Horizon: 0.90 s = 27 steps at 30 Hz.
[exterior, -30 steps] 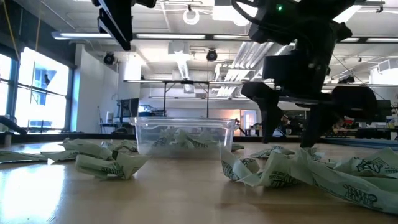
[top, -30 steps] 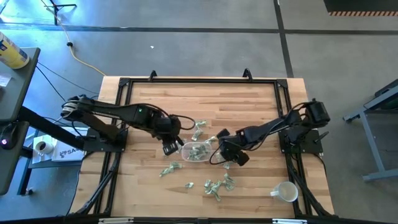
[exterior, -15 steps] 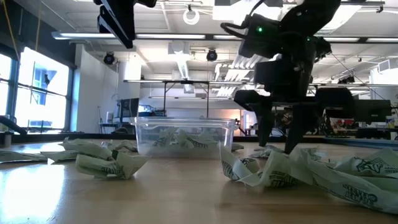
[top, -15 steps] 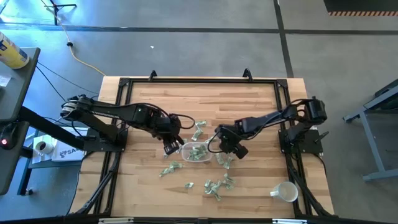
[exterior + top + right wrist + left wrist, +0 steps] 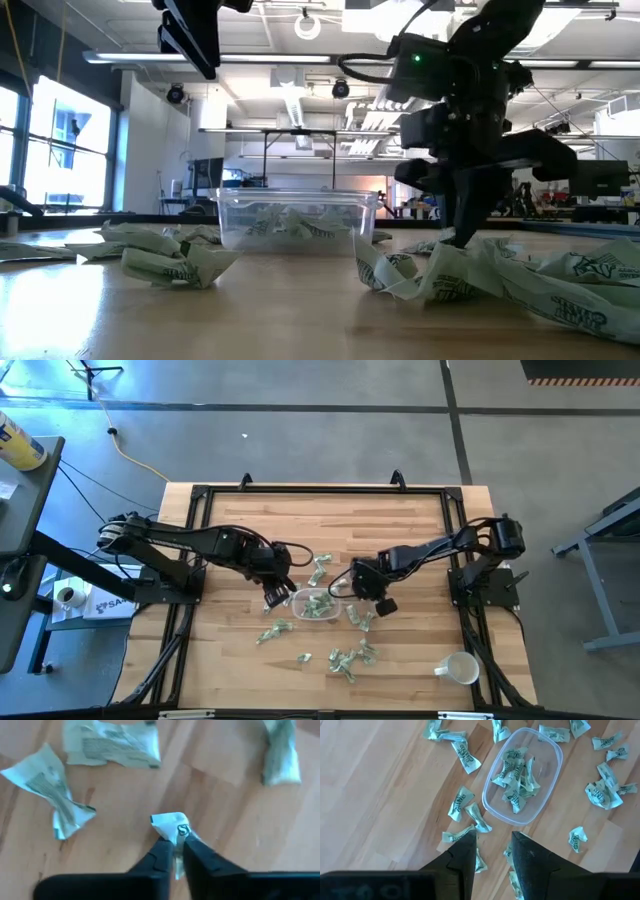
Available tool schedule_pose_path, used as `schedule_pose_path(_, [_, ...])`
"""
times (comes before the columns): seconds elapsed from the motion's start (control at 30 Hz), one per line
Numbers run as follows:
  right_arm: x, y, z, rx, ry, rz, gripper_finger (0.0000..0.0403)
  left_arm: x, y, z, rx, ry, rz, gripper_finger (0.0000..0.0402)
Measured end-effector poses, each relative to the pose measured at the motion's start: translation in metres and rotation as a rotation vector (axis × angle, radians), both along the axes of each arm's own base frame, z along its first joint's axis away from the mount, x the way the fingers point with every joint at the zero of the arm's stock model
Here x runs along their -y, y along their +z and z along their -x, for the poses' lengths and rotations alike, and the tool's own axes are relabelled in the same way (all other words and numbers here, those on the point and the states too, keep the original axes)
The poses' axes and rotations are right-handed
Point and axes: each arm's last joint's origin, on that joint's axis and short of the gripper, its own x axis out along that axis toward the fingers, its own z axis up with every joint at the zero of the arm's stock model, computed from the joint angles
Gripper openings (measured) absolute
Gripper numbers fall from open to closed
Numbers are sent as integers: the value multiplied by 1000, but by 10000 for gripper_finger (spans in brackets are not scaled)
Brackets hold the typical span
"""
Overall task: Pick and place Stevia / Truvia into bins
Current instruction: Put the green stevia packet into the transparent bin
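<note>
Two dark robot arms work over a wooden table [image 5: 400, 530] scattered with crumpled green-and-white sweetener packets. A small clear plastic tub [image 5: 318, 604] sits near the middle of the table, several packets [image 5: 516, 774] already inside it.

Just to the right of the tub, the right gripper [image 5: 175, 851] is down at the tabletop, its two fingers pinched together on one loose packet [image 5: 174, 826], whose white end sticks out past the fingertips. The step in hand looks like the pick: the packet is gripped but seems to be still at the wood.

Above the tub's left edge hangs the left gripper [image 5: 491, 849], fingers apart with nothing between them.

Next, the right arm would likely need to lift the packet clear, carry it sideways over the tub's rim, then let go. More packets lie around the tub, so much of the job remains.
</note>
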Motion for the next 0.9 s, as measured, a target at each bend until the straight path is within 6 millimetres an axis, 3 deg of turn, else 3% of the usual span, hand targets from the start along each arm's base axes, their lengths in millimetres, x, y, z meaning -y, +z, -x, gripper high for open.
schedule_pose_path(0.1, [2, 19, -4, 32, -98, 2, 17, 0, 0, 0, -5, -2, -3, 156])
schedule_pose_path(0.23, [4, 65, -23, 196, -144, -55, 18, -1, -4, 4, -47, -34, -23, 156])
schedule_pose_path(0.4, [7, 97, -55, 330, -101, -159, 12, -2, -28, 10, -135, -48, -41, 156])
schedule_pose_path(0.5, [5, 94, -74, 307, -68, -237, 23, -2, -49, 17, -208, 0, -26, 156])
schedule_pose_path(0.7, [2, 58, -96, 174, -72, -447, 28, -1, -93, 24, -248, 92, 82, 156])
schedule_pose_path(0.83, [3, 45, -108, 155, -106, -457, 47, 1, -107, 29, -264, 157, 133, 156])
schedule_pose_path(0.9, [1, 48, -112, 187, -113, -417, 72, 4, -108, 30, -265, 154, 124, 156])
